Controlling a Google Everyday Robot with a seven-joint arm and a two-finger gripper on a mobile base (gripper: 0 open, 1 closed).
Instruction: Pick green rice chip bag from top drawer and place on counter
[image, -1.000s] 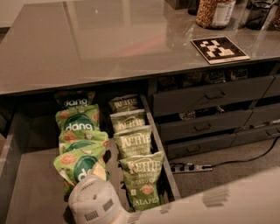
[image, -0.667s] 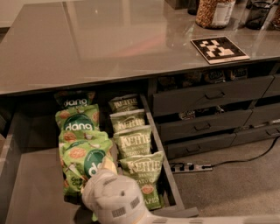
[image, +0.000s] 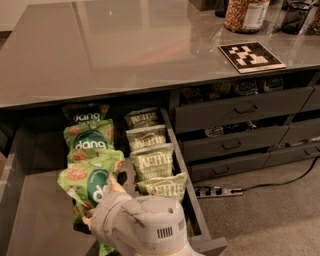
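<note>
Several green Dang rice chip bags stand in a row in the left part of the open top drawer (image: 30, 220). The front bag (image: 87, 178) is tilted and sits right at my gripper. Three more bags (image: 89, 141) stand behind it. My gripper (image: 106, 194) reaches into the drawer from the bottom of the camera view, and its white wrist housing (image: 142, 227) covers the lower part of the front bag. The grey counter (image: 115, 45) lies above the drawer.
A row of olive Kettle chip bags (image: 151, 161) fills the drawer's right lane. Shut drawers (image: 235, 107) are at the right. A tag marker (image: 251, 56) and a jar (image: 245, 14) sit on the counter's far right. A power strip (image: 217, 191) lies on the floor.
My gripper has moved up and right at the front Dang bag. That bag now leans more to the left.
</note>
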